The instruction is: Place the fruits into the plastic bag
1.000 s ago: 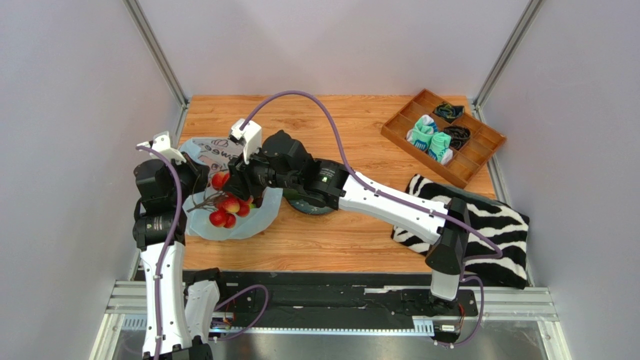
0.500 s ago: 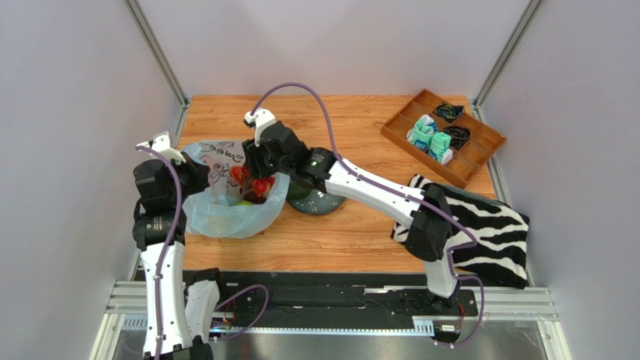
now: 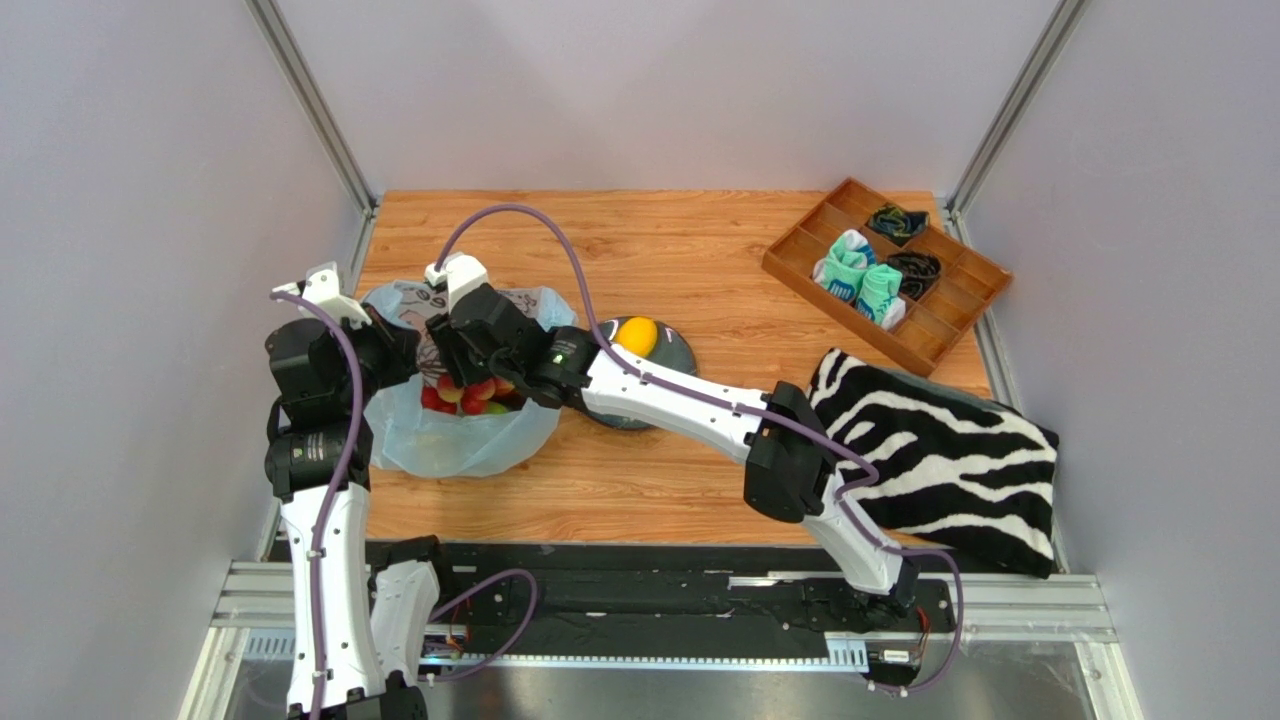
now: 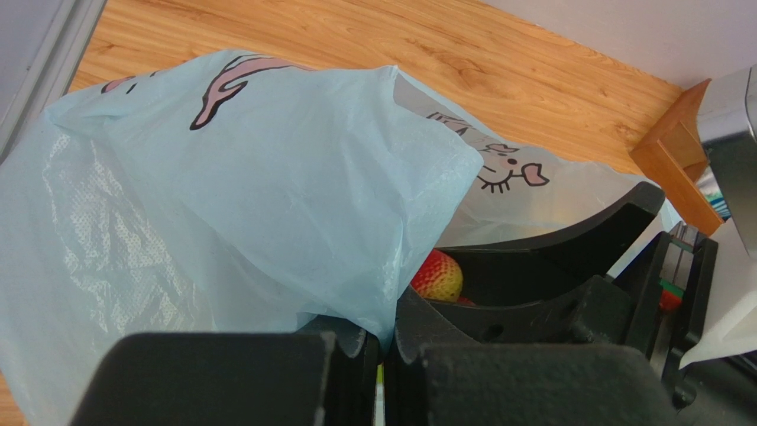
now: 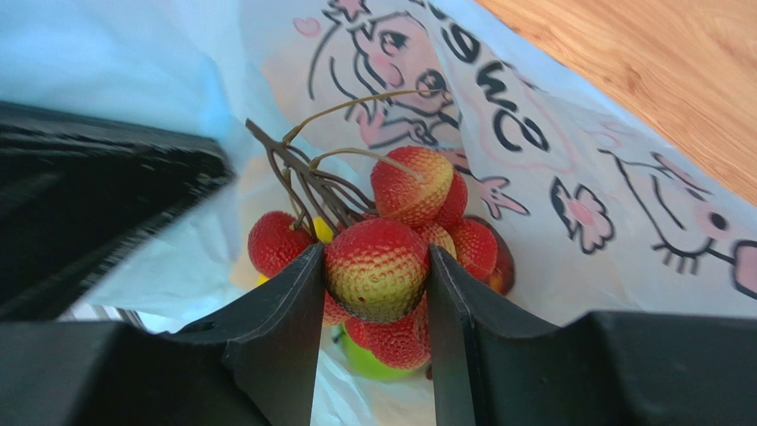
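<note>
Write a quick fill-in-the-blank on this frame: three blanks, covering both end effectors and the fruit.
1. The left end effector is shut on the edge of the pale blue plastic ____.
2. The right end effector grips a ____ bumpy fruit inside that bag.
3. The lone fruit on the dark plate is ____.

Missing words: bag; red; yellow
</note>
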Available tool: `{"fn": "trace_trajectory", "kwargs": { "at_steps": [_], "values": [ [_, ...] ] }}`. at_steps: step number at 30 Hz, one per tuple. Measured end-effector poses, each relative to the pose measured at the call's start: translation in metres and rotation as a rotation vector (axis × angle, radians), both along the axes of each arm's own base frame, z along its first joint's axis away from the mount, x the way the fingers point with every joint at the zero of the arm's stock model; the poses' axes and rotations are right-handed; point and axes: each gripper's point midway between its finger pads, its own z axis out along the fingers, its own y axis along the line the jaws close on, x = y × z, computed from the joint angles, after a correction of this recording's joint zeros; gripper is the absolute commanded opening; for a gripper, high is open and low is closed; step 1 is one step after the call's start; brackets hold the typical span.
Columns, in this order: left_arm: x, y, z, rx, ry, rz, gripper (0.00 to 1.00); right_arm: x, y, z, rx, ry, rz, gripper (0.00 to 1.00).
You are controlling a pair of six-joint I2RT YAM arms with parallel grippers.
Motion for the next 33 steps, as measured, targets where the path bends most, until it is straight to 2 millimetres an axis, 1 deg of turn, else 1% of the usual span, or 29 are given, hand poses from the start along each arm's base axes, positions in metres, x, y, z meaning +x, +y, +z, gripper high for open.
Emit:
{"fn": "trace_trajectory", "kwargs": {
  "at_steps": [3,5,7,9,10,11,12,13,14,16,17,18,19,21,26,30,33],
  "values": [
    [0.0,0.0,0.0,0.0,0.0,-0.001,0.0,0.001,0.012,0.001,0.041,-0.012,-0.013,0.0],
    [0.0,0.0,0.0,-0.001,-0.002,-0.003,0.0,0.004,0.016,-0.006,0.047,-0.012,-0.024,0.01],
    [0.0,-0.001,0.001,0.0,-0.005,-0.004,0.0,0.007,0.019,-0.021,0.038,0.001,-0.036,0.04],
    [0.001,-0.001,0.001,0.0,-0.007,-0.005,0.0,0.009,0.021,-0.04,0.018,0.017,-0.04,0.16],
    [0.001,-0.001,0.002,0.0,-0.007,-0.005,0.0,0.01,0.022,-0.051,0.002,0.03,-0.044,0.27],
    [0.001,-0.001,0.002,0.0,-0.007,-0.005,0.0,0.01,0.021,-0.062,-0.015,0.041,-0.047,0.32],
    [0.001,-0.001,0.002,0.0,-0.007,-0.005,0.0,0.011,0.021,-0.064,-0.017,0.044,-0.047,0.36],
    [0.001,-0.001,0.002,-0.001,-0.007,-0.005,0.0,0.011,0.021,-0.068,-0.02,0.05,-0.045,0.48],
    [0.001,-0.001,0.002,-0.001,-0.007,-0.004,0.0,0.01,0.021,-0.07,-0.023,0.054,-0.042,0.54],
    [0.001,-0.001,0.002,-0.001,-0.007,-0.004,0.0,0.009,0.023,-0.069,-0.016,0.059,-0.028,0.65],
    [0.001,-0.001,0.002,-0.001,-0.007,-0.004,0.0,0.007,0.024,-0.069,-0.013,0.061,-0.018,0.67],
    [0.001,-0.001,0.002,-0.001,-0.007,-0.004,0.0,0.006,0.025,-0.068,-0.009,0.064,-0.012,0.72],
    [0.001,0.0,0.002,-0.001,-0.007,-0.004,0.0,0.005,0.026,-0.069,-0.011,0.065,0.001,0.81],
    [0.001,0.0,0.002,-0.001,-0.007,-0.003,0.0,0.001,0.028,-0.069,-0.009,0.072,0.022,0.84],
    [0.001,0.001,0.002,-0.001,-0.007,-0.001,0.0,-0.004,0.027,-0.07,-0.012,0.077,0.05,0.83],
    [0.001,0.0,0.002,-0.002,-0.007,-0.002,0.0,-0.01,0.019,-0.071,-0.022,0.08,0.066,0.8],
    [0.001,0.0,0.002,-0.002,-0.007,-0.003,0.0,-0.013,0.014,-0.066,-0.019,0.075,0.078,0.76]
  ]
}}
